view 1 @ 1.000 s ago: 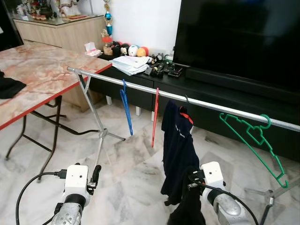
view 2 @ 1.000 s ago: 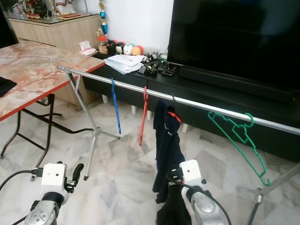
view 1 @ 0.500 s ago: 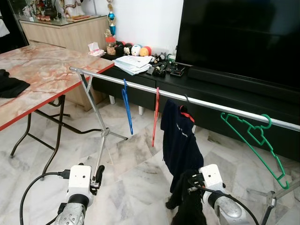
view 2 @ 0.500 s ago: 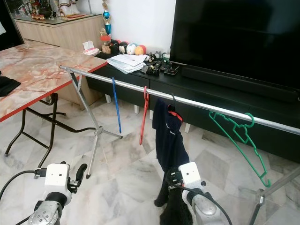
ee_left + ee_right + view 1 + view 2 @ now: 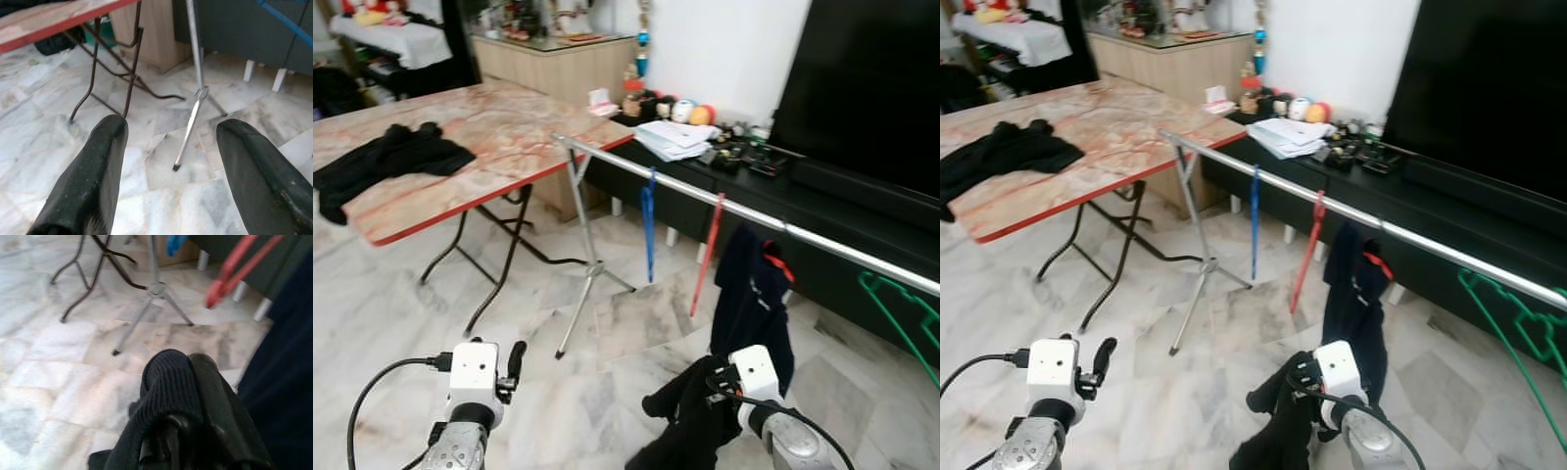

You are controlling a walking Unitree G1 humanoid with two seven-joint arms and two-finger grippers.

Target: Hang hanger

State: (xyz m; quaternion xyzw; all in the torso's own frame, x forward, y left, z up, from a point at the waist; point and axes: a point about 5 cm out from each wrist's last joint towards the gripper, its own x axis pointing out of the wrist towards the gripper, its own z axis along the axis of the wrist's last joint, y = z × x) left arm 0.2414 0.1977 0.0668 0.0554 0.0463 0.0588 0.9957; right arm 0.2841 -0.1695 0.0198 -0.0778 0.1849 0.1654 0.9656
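Observation:
A silver clothes rail [image 5: 803, 232] crosses the room. On it hang a blue hanger [image 5: 648, 220], a red hanger [image 5: 707, 257], a navy garment [image 5: 752, 299] on a dark hanger and, at the far right, a green hanger [image 5: 901, 313]. My right gripper [image 5: 713, 390] is low in front of the navy garment, shut on a black knit cloth [image 5: 171, 396] that hangs from its fingers. My left gripper [image 5: 171, 161] is held low over the floor, open, with nothing between its fingers [image 5: 93, 181].
A folding table with a marble top [image 5: 499, 127] stands to the left, with black clothing [image 5: 386, 162] lying on it. The rail's tripod leg [image 5: 587, 284] stands on the tiled floor. A dark TV cabinet [image 5: 822, 196] and a TV [image 5: 871, 88] are behind the rail.
The whole view has swung left, so more of the table shows and the rail sits further right. Both grippers have turned with it, the right one still shut on the black cloth.

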